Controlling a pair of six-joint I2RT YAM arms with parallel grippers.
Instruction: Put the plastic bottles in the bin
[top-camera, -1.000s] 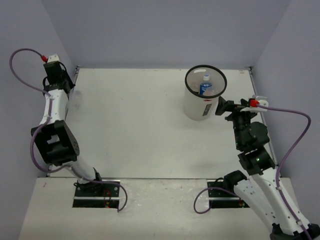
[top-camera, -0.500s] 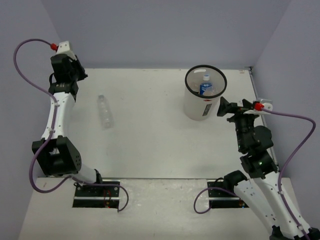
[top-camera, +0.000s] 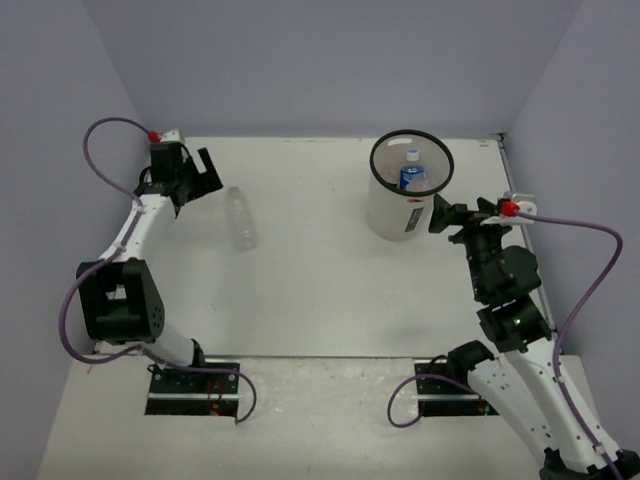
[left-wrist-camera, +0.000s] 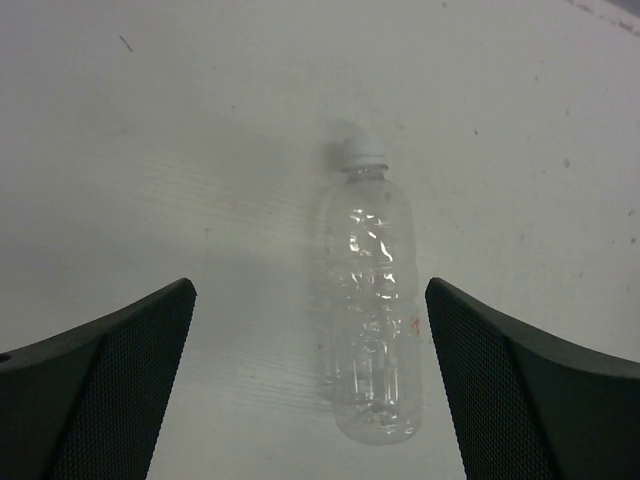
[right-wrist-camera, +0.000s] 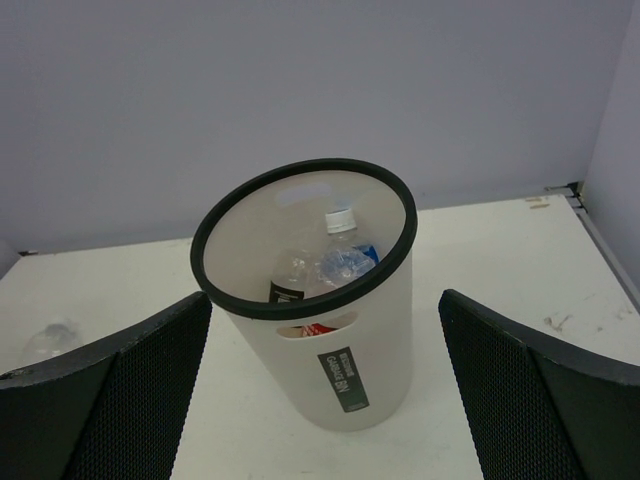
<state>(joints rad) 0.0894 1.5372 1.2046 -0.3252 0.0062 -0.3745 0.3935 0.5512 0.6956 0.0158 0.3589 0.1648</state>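
A plain clear plastic bottle (top-camera: 241, 219) with a white cap lies on the white table, left of centre. In the left wrist view the same bottle (left-wrist-camera: 375, 300) lies lengthwise between my fingers, nearer the right one and touching neither. My left gripper (top-camera: 205, 175) (left-wrist-camera: 309, 290) is open just left of it. The bin (top-camera: 405, 212) (right-wrist-camera: 340, 370), a white bucket with a black rim, stands at the back right. Inside it are a blue-labelled bottle (top-camera: 411, 176) (right-wrist-camera: 347, 262) and a black-labelled one (right-wrist-camera: 290, 287). My right gripper (top-camera: 441, 215) (right-wrist-camera: 325, 298) is open beside the bin, facing it.
Grey-purple walls close the table on the left, back and right. The left arm stretches along the left wall (top-camera: 60, 150). A purple cable (top-camera: 590, 260) loops out from the right arm. The clear bottle (right-wrist-camera: 48, 341) also shows far left in the right wrist view.
The left gripper opened and let go of the clear bottle, which now lies further right on the table. The left arm swung down and right after it. The right arm barely shifted.
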